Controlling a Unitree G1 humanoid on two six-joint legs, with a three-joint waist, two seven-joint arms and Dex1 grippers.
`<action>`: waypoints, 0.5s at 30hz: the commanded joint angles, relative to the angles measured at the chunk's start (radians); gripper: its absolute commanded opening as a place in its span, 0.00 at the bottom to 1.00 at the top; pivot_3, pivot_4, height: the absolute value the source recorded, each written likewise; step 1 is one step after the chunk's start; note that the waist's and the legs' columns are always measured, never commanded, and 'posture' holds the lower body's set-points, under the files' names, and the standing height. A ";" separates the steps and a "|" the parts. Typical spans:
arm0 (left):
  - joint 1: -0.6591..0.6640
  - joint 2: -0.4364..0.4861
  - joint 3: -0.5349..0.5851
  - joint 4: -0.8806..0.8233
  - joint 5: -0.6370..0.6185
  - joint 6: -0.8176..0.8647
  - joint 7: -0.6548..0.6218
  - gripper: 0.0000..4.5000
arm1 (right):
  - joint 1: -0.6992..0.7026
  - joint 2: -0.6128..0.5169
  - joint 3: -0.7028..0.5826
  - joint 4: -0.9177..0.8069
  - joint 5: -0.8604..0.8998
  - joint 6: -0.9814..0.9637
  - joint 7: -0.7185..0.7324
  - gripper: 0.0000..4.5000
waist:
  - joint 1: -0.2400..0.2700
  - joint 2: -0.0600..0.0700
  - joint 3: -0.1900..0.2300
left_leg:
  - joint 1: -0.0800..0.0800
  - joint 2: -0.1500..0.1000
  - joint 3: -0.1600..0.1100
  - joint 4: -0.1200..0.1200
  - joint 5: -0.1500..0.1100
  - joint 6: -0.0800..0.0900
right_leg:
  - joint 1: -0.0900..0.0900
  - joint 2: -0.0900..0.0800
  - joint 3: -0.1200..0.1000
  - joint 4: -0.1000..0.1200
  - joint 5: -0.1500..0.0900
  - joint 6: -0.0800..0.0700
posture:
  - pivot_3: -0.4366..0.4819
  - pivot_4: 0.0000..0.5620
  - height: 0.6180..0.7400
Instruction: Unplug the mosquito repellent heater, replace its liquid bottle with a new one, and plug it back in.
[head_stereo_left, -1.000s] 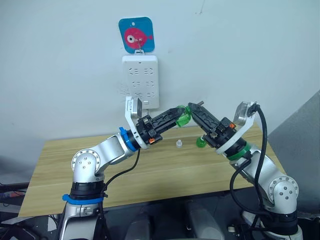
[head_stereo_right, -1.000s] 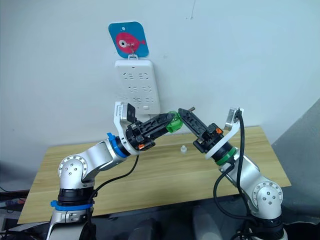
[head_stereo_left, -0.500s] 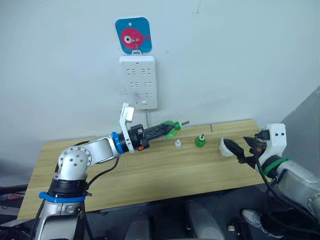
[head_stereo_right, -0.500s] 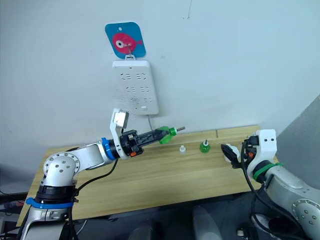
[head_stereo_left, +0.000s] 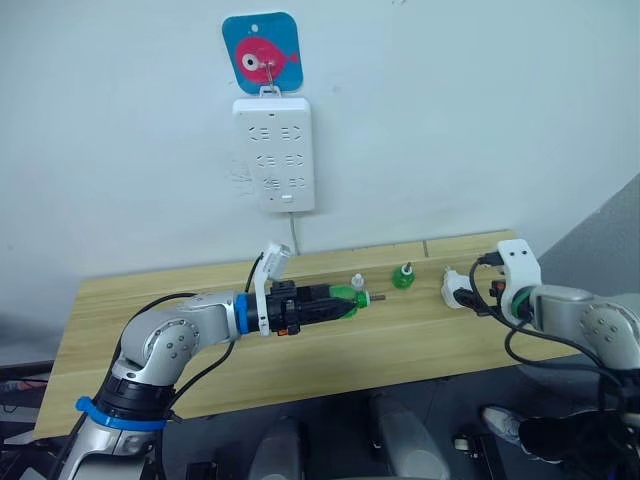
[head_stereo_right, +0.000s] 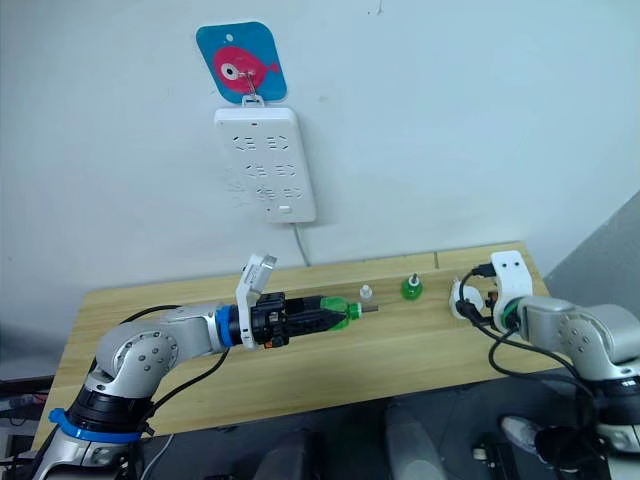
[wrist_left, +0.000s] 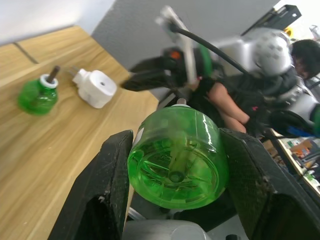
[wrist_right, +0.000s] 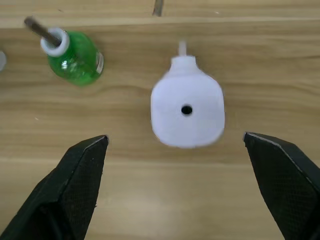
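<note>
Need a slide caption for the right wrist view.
Open right gripper above the mosquito repellent heater; green bottle beside it.

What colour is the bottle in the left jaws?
Clear green bottle, best seen in the left wrist view.

Both arms are built of silver-grey rounded joint housings dotted with small screws, with black cables looped alongside. A blue ring is fitted at the left wrist and near the left shoulder, a green ring at the right wrist. Each wrist carries a white bracket, and the fingers (wrist_right: 75, 185) are matte black.
</note>
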 joint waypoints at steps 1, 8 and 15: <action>0.009 -0.004 0.018 -0.034 0.013 -0.011 -0.025 0.53 | -0.058 0.009 0.031 0.069 -0.098 0.009 0.062 1.00 | 0.001 0.000 0.002 | 0.000 0.000 -0.001 0.000 0.000 0.000 | 0.000 0.000 -0.001 -0.001 0.000 0.000 | 0.25 0.50 1.00; 0.018 -0.018 0.030 -0.041 0.023 -0.007 -0.022 0.53 | -0.137 0.061 0.077 0.197 -0.255 -0.037 0.174 1.00 | 0.001 0.002 0.008 | -0.007 0.000 -0.002 0.000 -0.002 0.003 | -0.003 -0.005 -0.002 -0.007 0.004 -0.002 | 0.27 0.51 1.00; 0.022 -0.020 0.035 -0.044 0.030 -0.006 -0.024 0.53 | -0.183 0.108 0.101 0.317 -0.383 -0.072 0.265 1.00 | 0.003 0.004 0.010 | -0.018 -0.002 -0.004 0.001 -0.002 0.003 | -0.014 -0.009 -0.005 -0.005 0.008 0.000 | 0.28 0.51 1.00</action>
